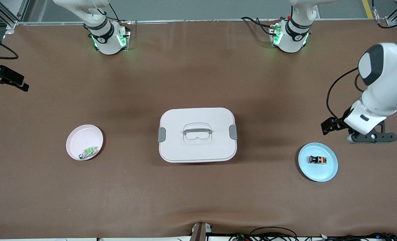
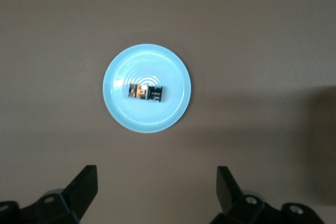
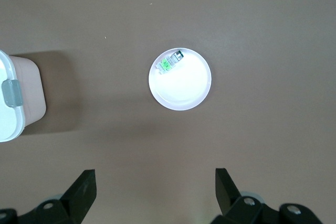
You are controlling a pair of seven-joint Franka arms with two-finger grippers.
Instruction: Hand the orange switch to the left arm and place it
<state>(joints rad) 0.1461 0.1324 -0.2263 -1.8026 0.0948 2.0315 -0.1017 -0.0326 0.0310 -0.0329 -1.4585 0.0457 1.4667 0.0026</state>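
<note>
The orange switch [image 1: 317, 160] [image 2: 145, 93], tiny, black with orange parts, lies on a light blue plate [image 1: 329, 171] [image 2: 147, 121] toward the left arm's end of the table. My left gripper [image 1: 372, 136] [image 2: 157, 179] hangs open over bare table beside that plate, with nothing between its fingers. The white box [image 1: 178, 147] [image 3: 16, 98], with grey latches and a clear handle, stands mid-table. My right gripper [image 3: 156, 182] is open and empty, high over the table by a pink plate; in the front view its fingers are in view at the far left edge.
The pink plate [image 1: 81, 135] [image 3: 184, 90] toward the right arm's end holds a small green-and-silver component [image 1: 87, 152] [image 3: 170, 61]. Both arm bases [image 1: 108, 38] [image 1: 290, 36] stand along the table's back edge. My black right gripper juts in over the right arm's end.
</note>
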